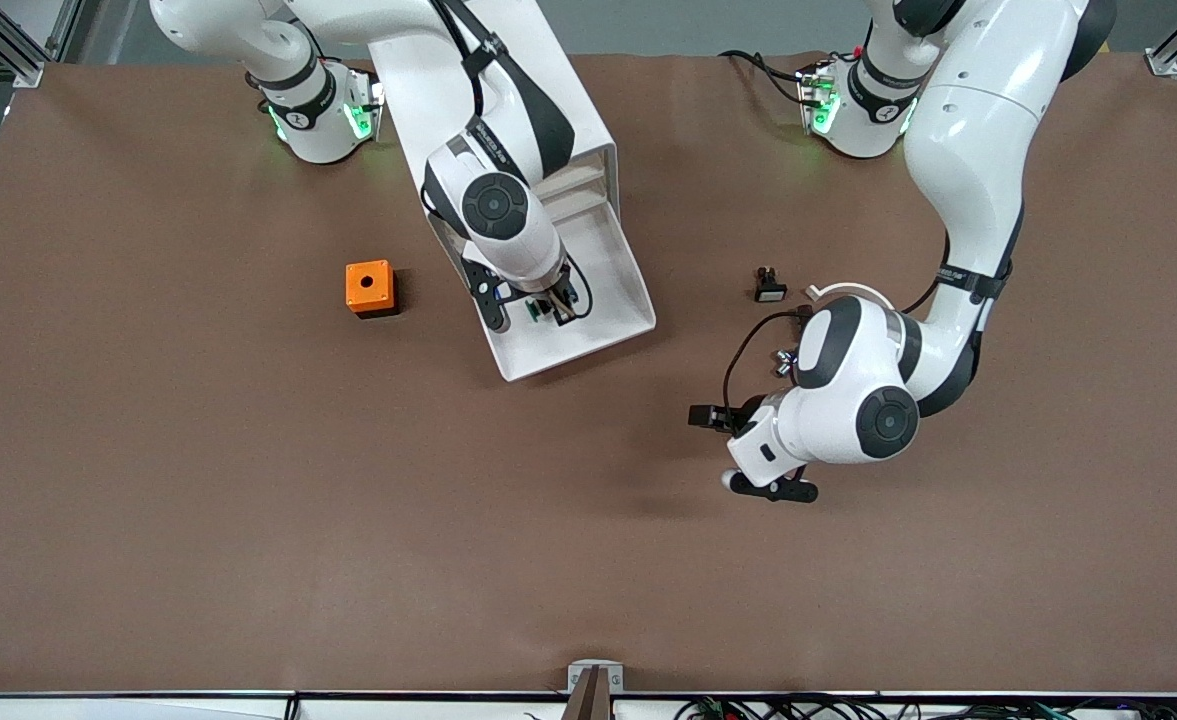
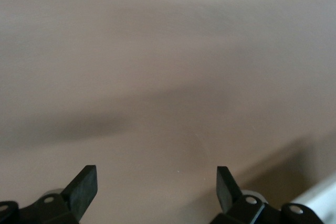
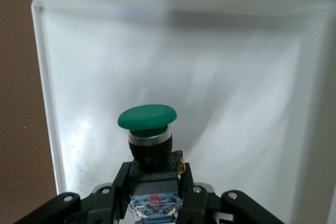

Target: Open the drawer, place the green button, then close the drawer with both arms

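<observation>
Button (image 3: 147, 129) sits clamped by its black body in the right gripper (image 3: 155, 195), green cap clear, held over the pulled-out drawer (image 1: 616, 290) of the white cabinet (image 1: 588, 150); probably light, rigid, slick plastic, best held by the blocky body. Left gripper (image 2: 156, 187) waits with fingers spread and empty over bare brown table (image 1: 248, 520) toward the left arm's end; orange cube (image 1: 369, 287) and white-capped part (image 1: 770, 285) lie well apart from the drawer
</observation>
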Tool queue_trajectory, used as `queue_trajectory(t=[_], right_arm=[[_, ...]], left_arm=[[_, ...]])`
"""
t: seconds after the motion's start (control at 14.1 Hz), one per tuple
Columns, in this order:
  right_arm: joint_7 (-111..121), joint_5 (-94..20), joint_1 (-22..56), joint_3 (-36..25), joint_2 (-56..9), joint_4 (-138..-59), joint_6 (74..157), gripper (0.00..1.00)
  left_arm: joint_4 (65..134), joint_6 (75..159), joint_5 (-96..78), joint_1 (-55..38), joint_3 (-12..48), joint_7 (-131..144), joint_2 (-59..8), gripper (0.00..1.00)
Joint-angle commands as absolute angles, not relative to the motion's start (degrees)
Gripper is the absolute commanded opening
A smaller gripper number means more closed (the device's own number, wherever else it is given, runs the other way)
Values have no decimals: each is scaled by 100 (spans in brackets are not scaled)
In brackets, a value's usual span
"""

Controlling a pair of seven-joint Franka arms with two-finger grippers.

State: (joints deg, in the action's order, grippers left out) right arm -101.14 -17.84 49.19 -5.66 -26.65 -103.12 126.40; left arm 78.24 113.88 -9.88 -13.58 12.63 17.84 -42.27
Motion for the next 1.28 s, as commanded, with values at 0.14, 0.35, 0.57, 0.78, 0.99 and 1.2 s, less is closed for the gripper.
queue_trajectory(t=[0.14, 0.35, 0.57, 0.78, 0.99, 1.2], right_arm=[[-10195, -1907, 4992, -624, -2918, -10108, 12674, 23], [-10204, -1907, 4992, -624, -2918, -10099, 12656, 48], [-10195, -1855, 4992, -633, -2900, -10003, 12534, 100], [-10160, -1811, 4896, -703, -2787, -9599, 11676, 100], [-10099, -1521, 4791, -791, -2646, -8941, 10621, 100], [-9496, -1459, 4440, -782, -2462, -8368, 9513, 100]], left_arm=[[7875, 11320, -615, -1468, 1239, 3558, -4069, 100], [7884, 11382, -116, -1573, 1213, 4094, -4078, 100], [7884, 11443, -70, -1669, 1257, 4770, -4139, 100], [7936, 11802, -44, -2012, 1257, 5238, -4157, 100], [7954, 11900, -70, -2179, 1257, 5378, -4236, 100], [8024, 12189, -35, -2381, 1257, 5694, -4254, 100]])
